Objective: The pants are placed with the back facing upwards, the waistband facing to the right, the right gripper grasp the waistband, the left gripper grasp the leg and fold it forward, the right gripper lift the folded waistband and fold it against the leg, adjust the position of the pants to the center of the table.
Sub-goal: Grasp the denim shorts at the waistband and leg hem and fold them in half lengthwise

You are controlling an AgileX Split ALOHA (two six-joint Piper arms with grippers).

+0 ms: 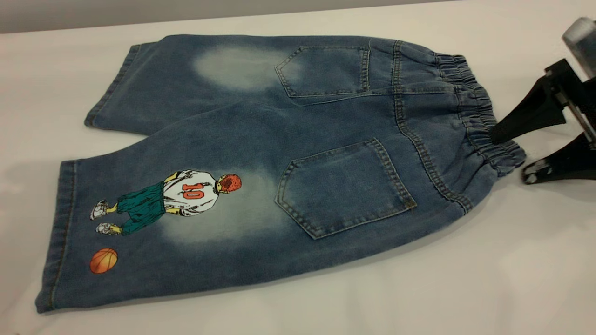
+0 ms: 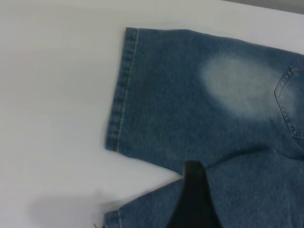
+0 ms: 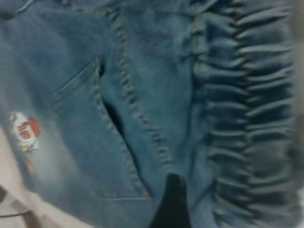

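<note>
So the pants (image 1: 279, 153) are lying flat on the table (image 1: 465, 288), back side up, pretty much filling the middle of it. Over toward the table's left edge you've got the two leg hems. The near one belongs to the leg (image 1: 153, 223) with the basketball player print, white "10" shirt, green shorts, an orange ball down by the hem. The plain leg (image 1: 186, 83) sits behind it, toward the far edge, with a faded whitish patch on it; the two legs splay apart a bit at the hems.

The left end effector (image 2: 192, 190) only shows up in its own wrist view, as one dark jaw tip hanging over the gap where the two legs meet. I honestly can't tell whether it's open or closed, and it doesn't look like it has hold of anything.

Moving right, two back pockets, then the gathered waistband (image 1: 475, 111) facing the table's right edge.

The right end effector (image 1: 510, 153) is at that end, jaws spread wide apart. The upper jaw tip is right at the ruched edge of the waistband, the lower one is down near the table just beside it. Nothing clamped.
</note>
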